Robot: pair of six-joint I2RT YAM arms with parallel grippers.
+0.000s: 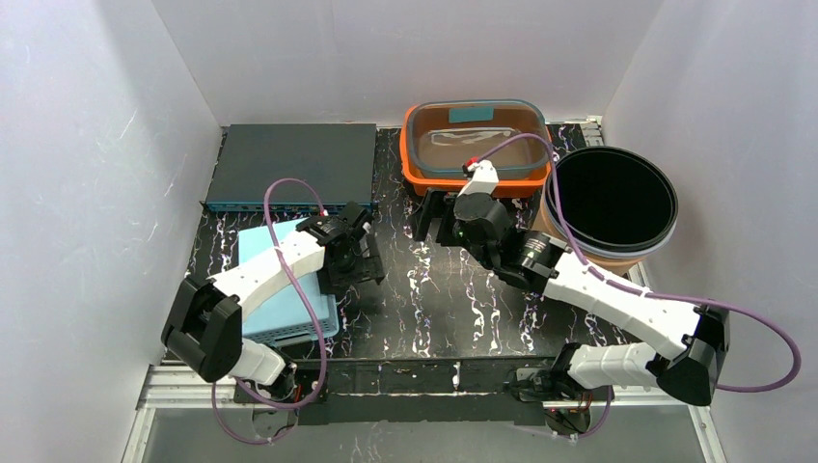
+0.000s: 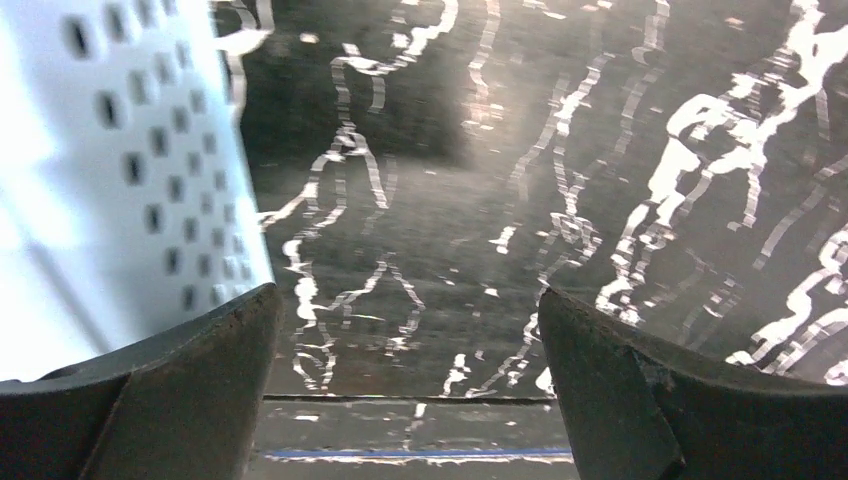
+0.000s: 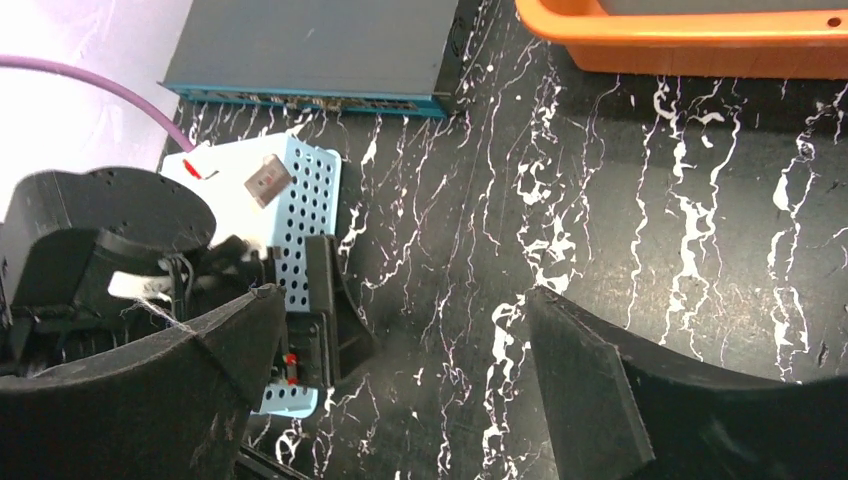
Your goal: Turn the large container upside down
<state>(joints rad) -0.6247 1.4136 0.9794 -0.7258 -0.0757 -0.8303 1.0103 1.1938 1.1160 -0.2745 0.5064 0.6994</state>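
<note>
A light blue perforated container (image 1: 286,307) (image 2: 120,150) (image 3: 312,185) lies bottom up on the left of the black marbled mat (image 1: 434,299), partly under my left arm. My left gripper (image 1: 359,268) (image 2: 410,340) hangs just to its right, low over the mat. It is open, with only mat between its fingers, and its left finger (image 2: 190,370) sits close to the container's wall. My right gripper (image 1: 436,220) (image 3: 400,340) hovers over the mat's middle, open and empty, and faces the left gripper.
A dark grey flat box with a teal rim (image 1: 289,164) (image 3: 310,45) lies at the back left. An orange tub (image 1: 415,178) (image 3: 690,40) with a clear lid stands at the back centre. A round black-lined bucket (image 1: 613,198) stands at the right. White walls enclose the table.
</note>
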